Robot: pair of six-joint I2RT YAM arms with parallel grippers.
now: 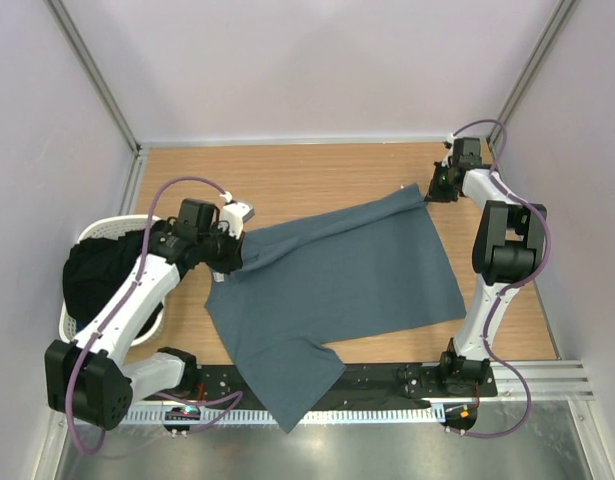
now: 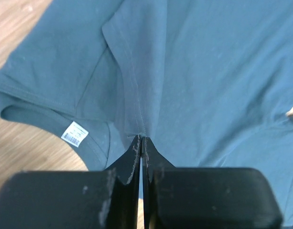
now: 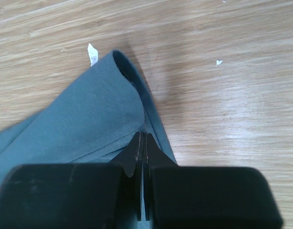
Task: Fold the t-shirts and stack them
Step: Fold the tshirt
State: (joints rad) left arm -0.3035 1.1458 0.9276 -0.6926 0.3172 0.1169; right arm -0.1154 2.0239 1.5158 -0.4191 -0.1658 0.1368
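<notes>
The left arm (image 1: pixel 137 290) slants forward from its base, wrist turned rightward. The left gripper (image 2: pixel 140 139) has its jaws pressed together on a pinch of the t-shirt (image 1: pixel 337 270). The right arm (image 1: pixel 507 245) reaches far forward, elbow bent. The right gripper (image 3: pixel 142 136) is clamped on the shirt's edge.

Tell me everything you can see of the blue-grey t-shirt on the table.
The t-shirt is plain slate blue-grey cloth with stitched hems and a small white label. It lies spread but skewed and creased on the wooden table, with one part draping over the near edge. The left end effector pinches a seam near a sleeve. The right end effector pinches a hemmed edge at the far corner.
</notes>
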